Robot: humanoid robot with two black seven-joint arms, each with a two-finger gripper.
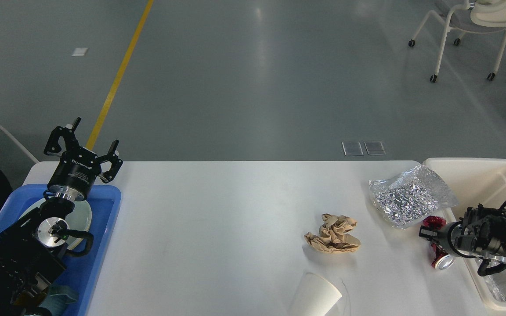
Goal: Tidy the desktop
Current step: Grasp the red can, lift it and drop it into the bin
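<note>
The white desktop (218, 219) fills the lower half of the head view. On it lie a crumpled brown paper (333, 233), a crinkled silver foil bag (411, 195) and a white paper cup (316, 296) on its side at the front edge. My left gripper (84, 147) is open and empty, raised above the far end of the blue tray (103, 219). My right gripper (428, 233) is at the desktop's right edge and appears shut around the middle of a crushed red can (438, 260).
The blue tray holds a white plate (81, 215) and a teal item (59, 296), partly hidden by my left arm. A cream bin (477, 175) stands at the right with foil (505, 287) inside. A wheeled chair (468, 26) stands far back right.
</note>
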